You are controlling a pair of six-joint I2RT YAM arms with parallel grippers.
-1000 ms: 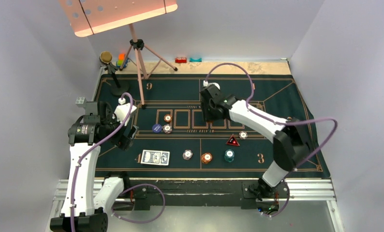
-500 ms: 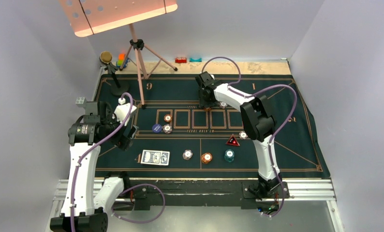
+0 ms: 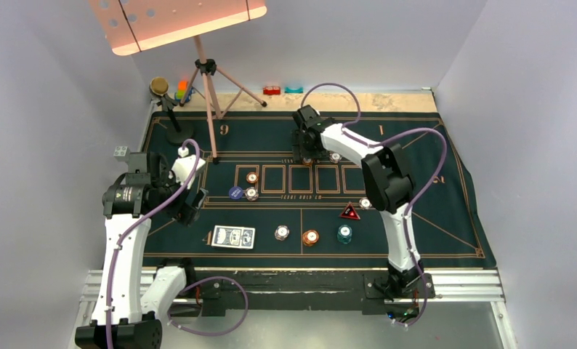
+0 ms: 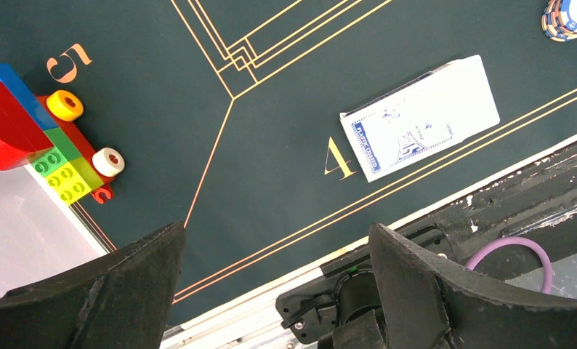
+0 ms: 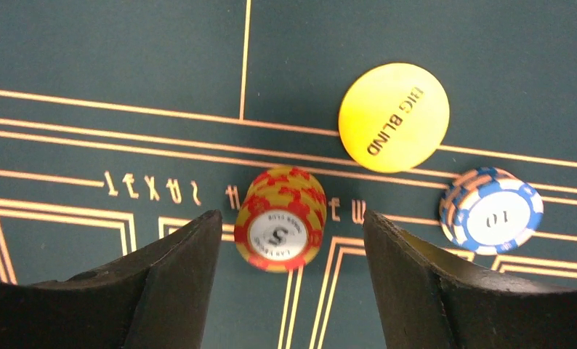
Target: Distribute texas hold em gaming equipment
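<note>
My right gripper (image 3: 305,150) is open, low over the far middle of the green mat (image 3: 416,138). In the right wrist view a red-and-yellow chip stack (image 5: 280,222) stands between my open fingertips (image 5: 291,280), touching neither. A yellow BIG BLIND disc (image 5: 393,116) and a blue-and-white chip stack (image 5: 491,211) lie to its right. My left gripper (image 3: 191,206) is open and empty above the mat's left side. The card deck (image 3: 233,236) lies near the front, and it also shows in the left wrist view (image 4: 420,116). A blue disc (image 3: 235,193), a red triangular marker (image 3: 349,211) and several chips (image 3: 310,237) lie mid-mat.
A music stand tripod (image 3: 209,94) and a small black stand (image 3: 171,120) rise at the back left. Toy blocks (image 4: 31,131) sit at the mat's left edge. Small red and teal items (image 3: 282,90) lie behind the mat. The metal rail (image 3: 293,280) runs along the front.
My right arm swung from the mat's centre to the far middle and its gripper came down around the red-and-yellow chip stack. The left arm has not moved.
</note>
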